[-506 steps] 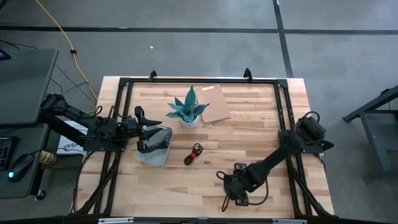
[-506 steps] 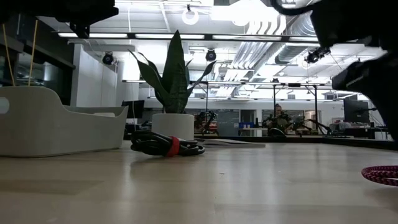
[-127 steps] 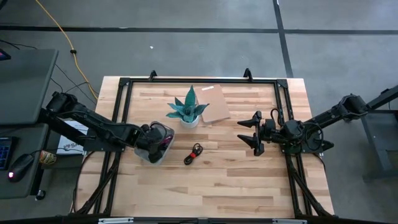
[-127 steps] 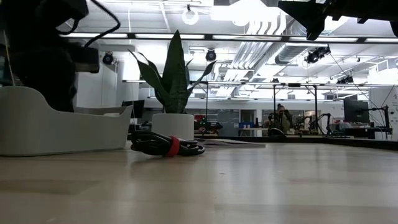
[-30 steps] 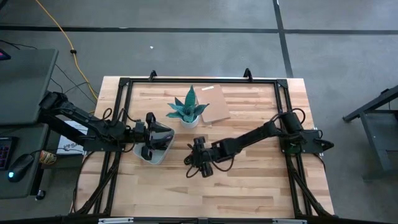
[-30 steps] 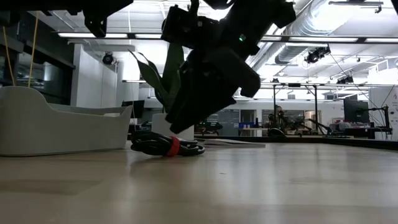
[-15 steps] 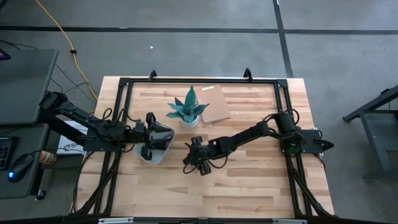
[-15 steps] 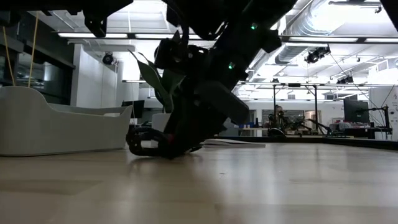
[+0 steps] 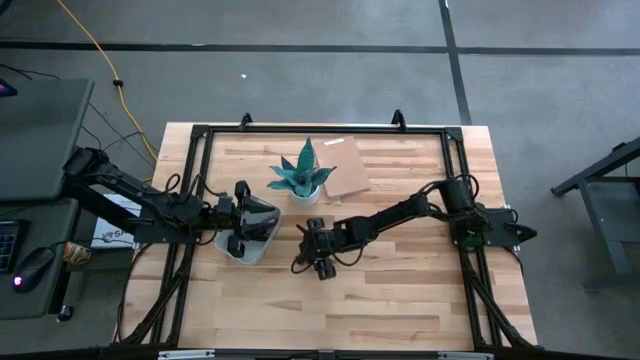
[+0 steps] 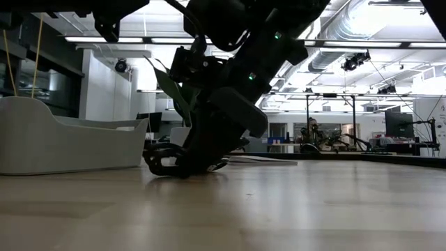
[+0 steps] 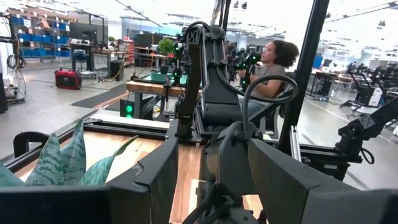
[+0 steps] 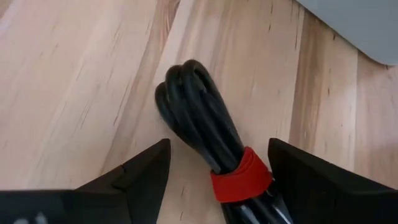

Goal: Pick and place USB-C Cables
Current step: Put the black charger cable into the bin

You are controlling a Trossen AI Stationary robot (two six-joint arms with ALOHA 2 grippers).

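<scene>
— At table centre, item one: where's your cable?

— Black cable with red-orange wrap (image 12: 214, 146) lies flat on the table (image 9: 400, 300), at about four o'clock from the grey tray (image 9: 245, 250). Right gripper (image 9: 312, 262) is down over it — fingers spread, one each side, long axis running between them.

— And your left?

— Left gripper (image 9: 240, 215) hangs over the tray, fingers apart, empty. Right arm is nearer — I'd judge closing comes next.

Bare wood flanks the black cable (image 12: 208, 134) between the spread right claw (image 12: 217, 168) fingers.
</scene>
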